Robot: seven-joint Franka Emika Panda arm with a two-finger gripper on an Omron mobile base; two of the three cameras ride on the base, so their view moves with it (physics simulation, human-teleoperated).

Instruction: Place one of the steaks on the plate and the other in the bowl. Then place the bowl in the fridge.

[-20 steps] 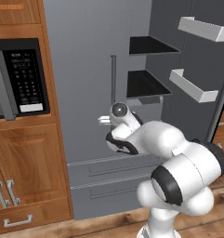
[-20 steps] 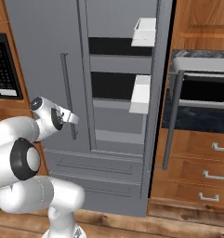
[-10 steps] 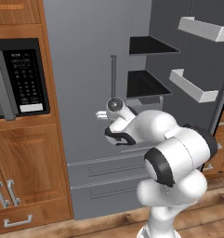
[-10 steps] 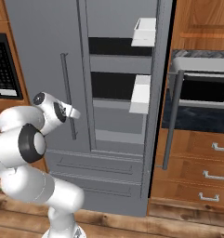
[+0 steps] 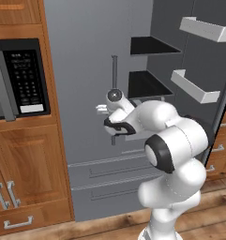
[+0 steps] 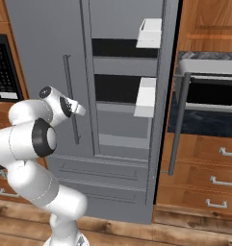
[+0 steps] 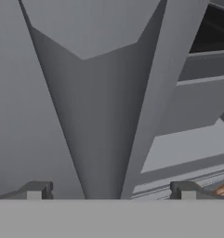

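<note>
The grey steel fridge (image 5: 81, 51) (image 6: 45, 43) fills the middle; its left door is closed and its right door stands open, showing black shelves (image 5: 147, 84) (image 6: 122, 89). My gripper (image 7: 109, 190) (image 5: 101, 109) is open with the left door's handle between its fingers. It hovers close in front of the closed left door, with a finger on each side of the long vertical bar handle (image 5: 114, 75) (image 6: 68, 91), and points at the door's grey face. The steaks, the plate and the bowl are out of view.
White bins (image 5: 194, 86) (image 6: 146, 96) hang on the open right door. Fridge drawers (image 5: 114, 171) lie below my hand. A black microwave (image 5: 25, 77) over wooden cabinets (image 5: 20, 178) stands left, and a wall oven (image 6: 209, 91) right.
My hand has risen a little and shifted left toward the left door's handle, while the elbow has risen and moved forward toward the fridge. The gripper has stayed open.
</note>
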